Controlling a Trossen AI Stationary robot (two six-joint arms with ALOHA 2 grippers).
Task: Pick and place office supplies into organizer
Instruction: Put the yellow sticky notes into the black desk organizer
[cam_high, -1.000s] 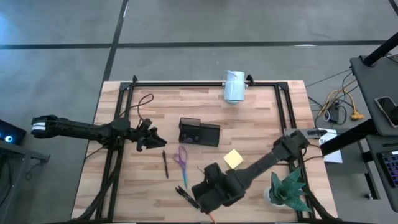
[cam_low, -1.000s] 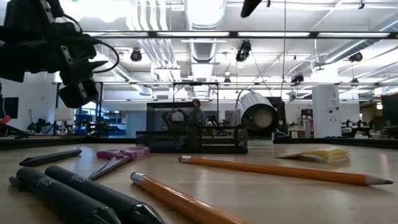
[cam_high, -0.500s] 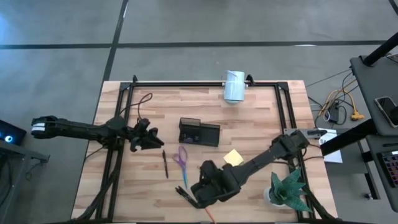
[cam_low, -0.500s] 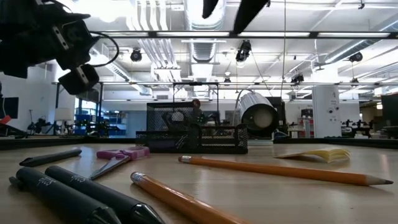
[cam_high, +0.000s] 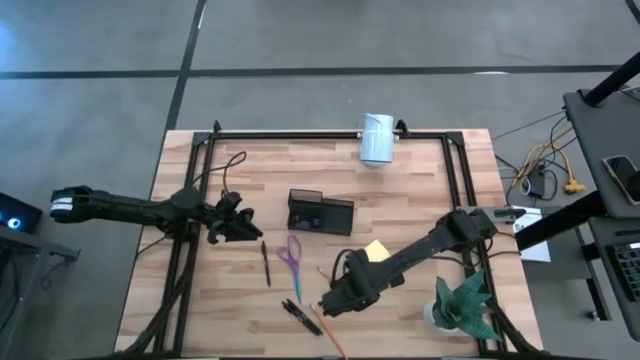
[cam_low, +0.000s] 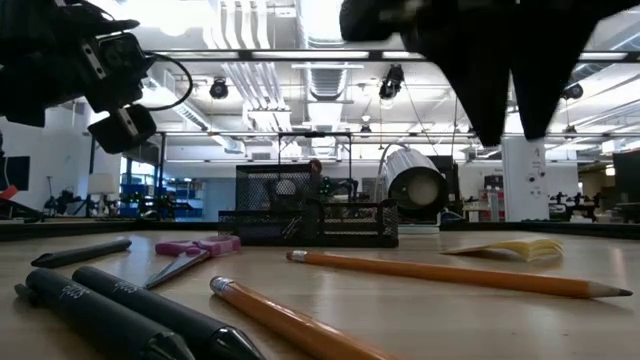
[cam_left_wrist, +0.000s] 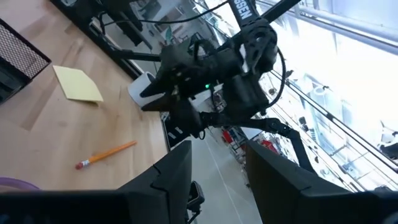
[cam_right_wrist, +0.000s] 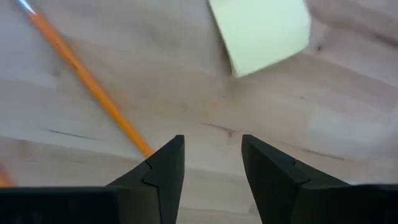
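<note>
Nothing is held. My right gripper (cam_high: 338, 302) (cam_right_wrist: 211, 155) hangs open above the table near its near edge, over an orange pencil (cam_right_wrist: 87, 81), with the yellow sticky-note pad (cam_high: 376, 252) (cam_right_wrist: 261, 31) just beyond. My left gripper (cam_high: 238, 226) (cam_left_wrist: 217, 168) is open and raised, left of the black mesh organizer (cam_high: 320, 213) (cam_low: 310, 215). Purple-handled scissors (cam_high: 291, 255) (cam_low: 190, 250) and a black pen (cam_high: 266, 265) lie flat between them. Two black markers (cam_high: 298, 315) (cam_low: 110, 310) and a second pencil (cam_low: 290, 325) lie by the near edge.
A white cylinder (cam_high: 377, 138) lies at the far edge. A green spiky plant (cam_high: 462, 302) stands at the near right corner. Black frame rails (cam_high: 190, 250) run along the table's left, far and right sides. A cable (cam_high: 225, 170) loops behind my left arm.
My right gripper has moved away from the near edge, toward the sticky-note pad, and has come down into the low view. My left gripper has shifted slightly toward the table's left edge. No object has moved.
</note>
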